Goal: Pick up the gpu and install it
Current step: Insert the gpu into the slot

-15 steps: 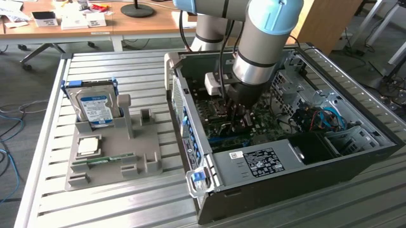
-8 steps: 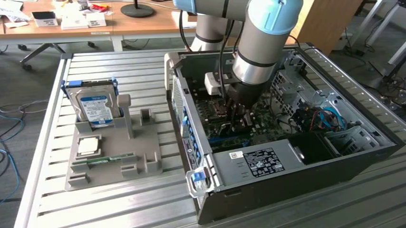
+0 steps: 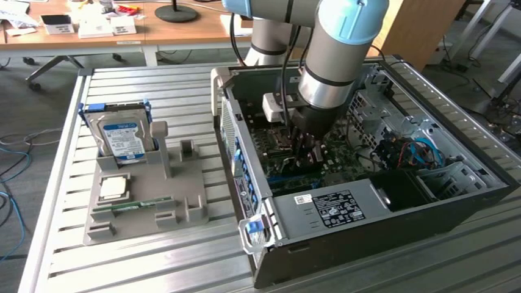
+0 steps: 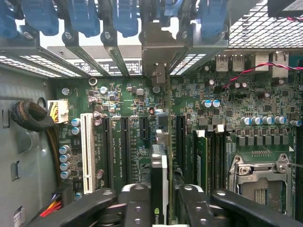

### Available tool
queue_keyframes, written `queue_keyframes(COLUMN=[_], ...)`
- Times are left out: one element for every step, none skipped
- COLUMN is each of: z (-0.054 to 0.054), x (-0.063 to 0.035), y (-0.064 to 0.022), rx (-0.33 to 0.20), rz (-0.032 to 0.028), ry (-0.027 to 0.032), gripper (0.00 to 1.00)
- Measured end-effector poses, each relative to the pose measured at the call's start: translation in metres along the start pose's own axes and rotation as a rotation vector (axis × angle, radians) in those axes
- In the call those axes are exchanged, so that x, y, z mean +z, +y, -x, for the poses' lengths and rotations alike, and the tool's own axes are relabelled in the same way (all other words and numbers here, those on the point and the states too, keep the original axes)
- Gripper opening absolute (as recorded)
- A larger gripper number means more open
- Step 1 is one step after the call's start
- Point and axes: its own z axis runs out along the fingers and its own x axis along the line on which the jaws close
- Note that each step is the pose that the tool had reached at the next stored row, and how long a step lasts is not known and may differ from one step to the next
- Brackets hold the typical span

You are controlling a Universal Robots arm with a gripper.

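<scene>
The gpu (image 4: 161, 184) is standing on its edge inside the computer case (image 3: 456, 201), upright over the motherboard (image 4: 142, 118), and its silver bracket (image 4: 158, 47) is reaching up to the row of rear slots. In the wrist view the card is sitting between two black expansion slots, with a white slot (image 4: 87, 146) further to the side. The room around it is narrow: the blue slot latches (image 4: 85, 19) are hanging close above the bracket, and the memory slots are lying just beside the card on the other side.

The gripper (image 4: 160, 208) is pointing straight down into the case, and its two black fingers (image 4: 135, 208) are standing on both sides of the card, touching it or nearly so; I cannot tell if they are pressing it. In the exterior view the arm (image 3: 334, 55) is coming down vertically from above.

On the exterior view's left, a grey holder (image 3: 138, 201) is carrying one hard drive (image 3: 122, 137), one memory stick (image 3: 130, 207) and one square chip (image 3: 112, 186).
</scene>
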Motion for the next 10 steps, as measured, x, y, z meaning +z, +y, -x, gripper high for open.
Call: queue_keyframes(z=[0.0, 0.0, 0.0, 0.0, 0.0, 0.0, 0.0, 0.0, 0.0, 0.0], x=[0.0, 0.0, 0.0, 0.0, 0.0, 0.0, 0.0, 0.0, 0.0, 0.0], y=[0.0, 0.0, 0.0, 0.0, 0.0, 0.0, 0.0, 0.0, 0.0, 0.0], rx=[0.0, 0.0, 0.0, 0.0, 0.0, 0.0, 0.0, 0.0, 0.0, 0.0], rz=[-0.0001, -0.0001, -0.0001, -0.0001, -0.0001, -0.0001, -0.0001, -0.0001, -0.0001, -0.0001], ry=[0.0, 0.0, -0.0001, 0.0, 0.0, 0.0, 0.0, 0.0, 0.0, 0.0], gripper=[0.27, 0.27, 0.27, 0.27, 0.27, 0.27, 0.27, 0.27, 0.27, 0.27])
